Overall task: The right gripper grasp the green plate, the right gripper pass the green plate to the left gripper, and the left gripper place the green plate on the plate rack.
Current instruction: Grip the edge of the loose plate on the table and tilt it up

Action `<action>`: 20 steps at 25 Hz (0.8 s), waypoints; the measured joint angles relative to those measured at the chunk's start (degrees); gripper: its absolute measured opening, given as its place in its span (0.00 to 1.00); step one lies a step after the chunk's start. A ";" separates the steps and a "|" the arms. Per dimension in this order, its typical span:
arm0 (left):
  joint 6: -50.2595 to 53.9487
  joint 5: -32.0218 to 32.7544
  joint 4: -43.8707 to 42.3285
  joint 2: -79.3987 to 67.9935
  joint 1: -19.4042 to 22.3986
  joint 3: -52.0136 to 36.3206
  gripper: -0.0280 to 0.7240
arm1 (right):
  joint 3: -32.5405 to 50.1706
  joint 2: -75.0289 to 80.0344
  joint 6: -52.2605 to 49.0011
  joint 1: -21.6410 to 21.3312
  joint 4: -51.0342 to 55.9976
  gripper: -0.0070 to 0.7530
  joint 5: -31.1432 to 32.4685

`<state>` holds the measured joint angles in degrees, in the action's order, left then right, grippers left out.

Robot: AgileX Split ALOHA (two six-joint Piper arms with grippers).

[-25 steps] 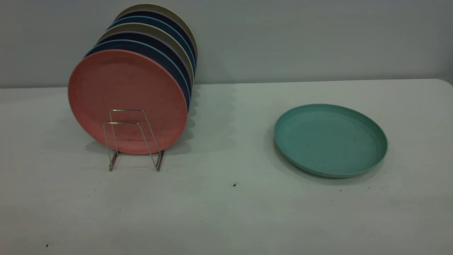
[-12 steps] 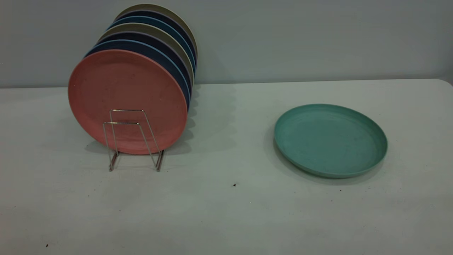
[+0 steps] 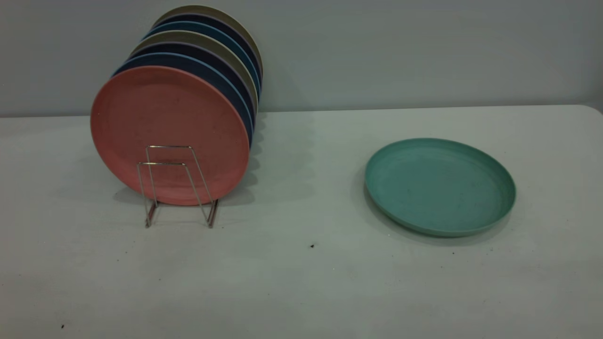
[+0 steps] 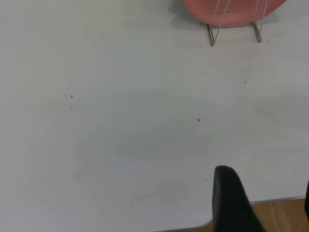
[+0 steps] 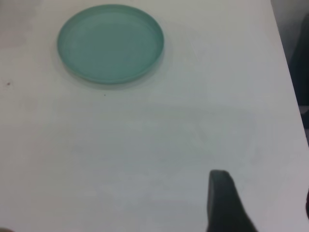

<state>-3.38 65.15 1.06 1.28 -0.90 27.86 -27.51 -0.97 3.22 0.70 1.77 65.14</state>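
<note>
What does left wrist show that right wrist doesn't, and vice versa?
Left wrist only: the foot of the plate rack with the lower edge of the salmon-pink plate standing in it, and the left gripper over the table's near edge. Right wrist only: the green plate lying flat, untouched, and the right gripper, far from that plate. Both: the white table, and each gripper empty with its fingers apart.

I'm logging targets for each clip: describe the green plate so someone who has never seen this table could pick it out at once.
On the white table, look to the right of the plate rack, which holds a row of upright plates fronted by a salmon-pink plate. The green plate sits alone there. It is the only plate lying flat, and the only teal-green one, with a shallow raised rim.
</note>
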 joint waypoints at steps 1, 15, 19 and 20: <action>0.00 0.00 0.00 0.00 0.00 0.00 0.57 | 0.00 0.00 -0.05 0.00 0.00 0.56 0.00; 3.90 -11.56 -2.37 -17.04 0.00 2.87 0.68 | -2.43 16.87 4.02 0.00 6.56 0.57 -11.32; 0.78 -20.24 -2.37 -34.86 0.00 6.15 0.76 | -5.97 33.70 8.22 0.00 10.31 0.64 -17.58; -0.38 -21.32 -2.41 -39.64 0.00 7.64 0.77 | -7.16 37.29 9.08 0.00 11.70 0.65 -19.12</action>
<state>-3.76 43.83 -1.35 -38.36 -0.90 35.50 -34.68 36.32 12.30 0.70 13.47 46.02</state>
